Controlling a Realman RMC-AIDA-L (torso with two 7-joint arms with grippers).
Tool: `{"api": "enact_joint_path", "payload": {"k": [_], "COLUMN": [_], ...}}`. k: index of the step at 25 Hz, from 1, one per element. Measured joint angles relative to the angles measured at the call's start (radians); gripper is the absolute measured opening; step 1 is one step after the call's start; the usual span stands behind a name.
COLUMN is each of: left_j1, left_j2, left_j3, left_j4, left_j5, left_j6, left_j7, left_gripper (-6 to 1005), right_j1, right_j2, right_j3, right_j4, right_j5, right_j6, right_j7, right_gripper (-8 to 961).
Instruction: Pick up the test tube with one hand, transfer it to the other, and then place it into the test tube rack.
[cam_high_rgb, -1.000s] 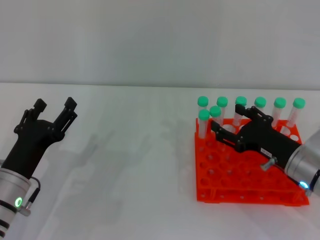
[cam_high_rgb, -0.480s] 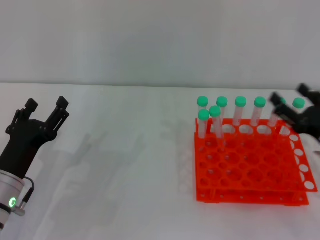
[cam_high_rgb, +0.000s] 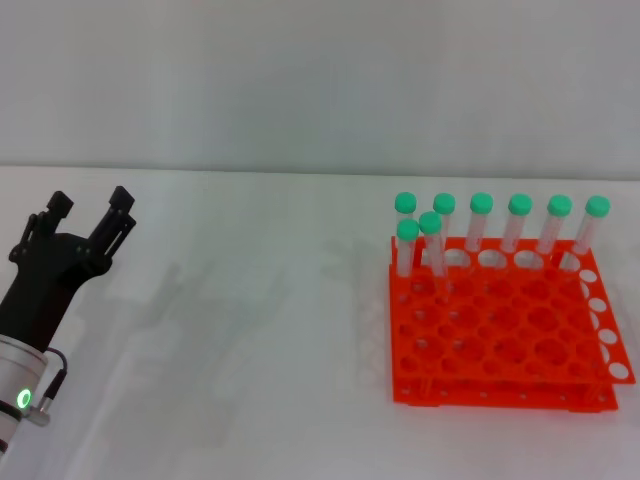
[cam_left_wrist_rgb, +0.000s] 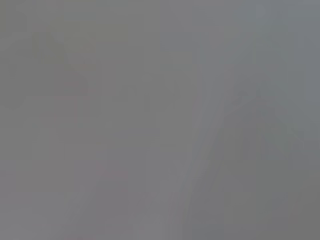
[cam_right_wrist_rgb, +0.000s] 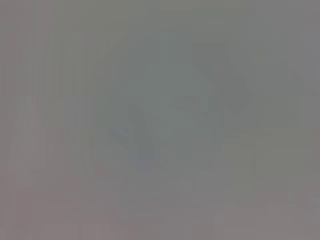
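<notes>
The orange-red test tube rack stands on the white table at the right. Several green-capped test tubes stand upright in it. Most are in its back row, and two are in the second row at the left end. I cannot tell the task's tube from the others. My left gripper, on the arm with the green light, is open and empty at the far left, well away from the rack. My right arm and gripper are out of view. Both wrist views show only plain grey.
The white table stretches between the left gripper and the rack. A pale wall rises behind the table's far edge.
My right gripper, which was over the rack, pulled away to the right and left the view. My left gripper drew back a little to the left, still open.
</notes>
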Motion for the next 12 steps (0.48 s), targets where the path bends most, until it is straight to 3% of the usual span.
{"api": "enact_joint_path", "payload": {"k": [5, 12], "left_j1": [0.002, 0.0], "left_j2": [0.0, 0.0], "left_j3": [0.0, 0.0], "left_j4": [0.0, 0.0], "left_j5": [-0.036, -0.04], "left_j6": [0.0, -0.004], "left_j7": [0.0, -0.001], "left_gripper": [891, 890], "right_j1": [0.006, 0.006], "right_j2": [0.0, -0.003], "right_j3": [0.084, 0.11], "right_j4": [0.028, 0.032], "right_j5": [0.004, 0.011], "right_j6": [0.028, 0.064], "right_j7": [-0.045, -0.047], "right_gripper": [838, 836]}}
